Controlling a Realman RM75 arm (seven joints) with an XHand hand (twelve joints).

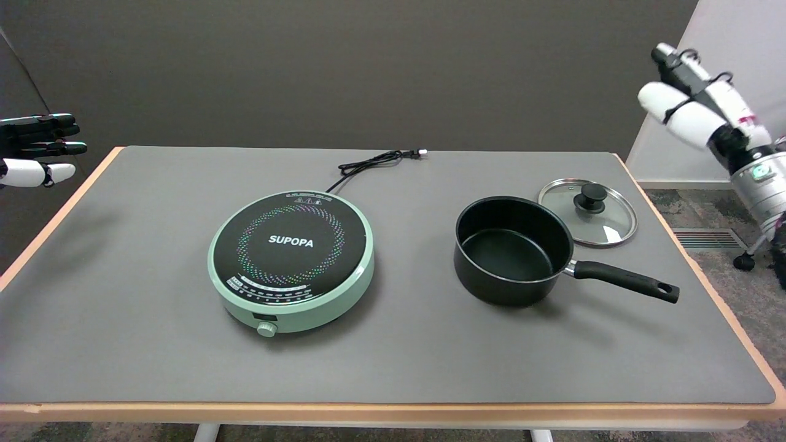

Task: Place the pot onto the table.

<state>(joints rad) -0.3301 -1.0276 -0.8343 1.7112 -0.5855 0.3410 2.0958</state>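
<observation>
Pot (513,250) on table, well below right hand (691,101)

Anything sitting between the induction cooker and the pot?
No. In the head view only bare grey table mat separates the cooker from the pot.

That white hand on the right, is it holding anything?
No. The right hand is raised off the table's right edge, holding nothing; the pot sits untouched.
</observation>
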